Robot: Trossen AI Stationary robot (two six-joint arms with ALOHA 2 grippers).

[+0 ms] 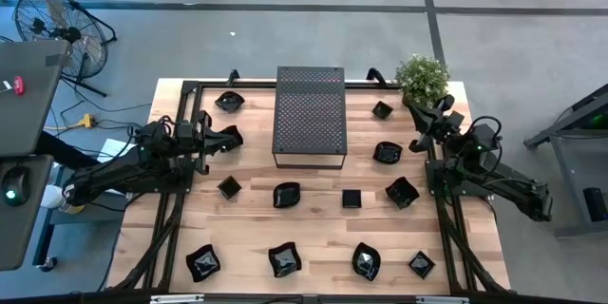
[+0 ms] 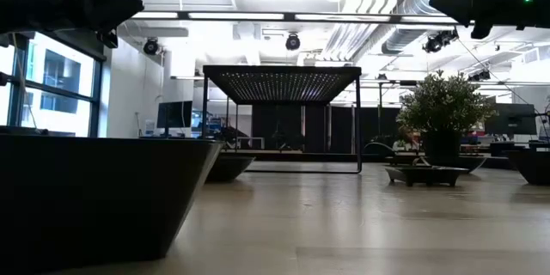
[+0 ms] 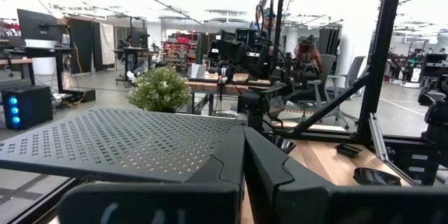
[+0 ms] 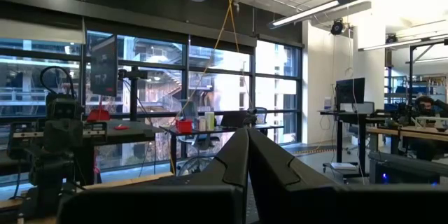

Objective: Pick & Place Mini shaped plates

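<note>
A light wooden table carries everything. A large dark perforated box stands at the middle of its far side, with a small potted plant at the far right corner. Small glossy black plates lie scattered around the box (four along the near edge, others in a middle row and beside the box), all apart from one another.

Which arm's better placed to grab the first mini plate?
Left, probably, though it's close. The left gripper, shut and empty, points at the perforated box with a plate just beyond it. The right gripper, also shut, sits beside another plate.
</note>
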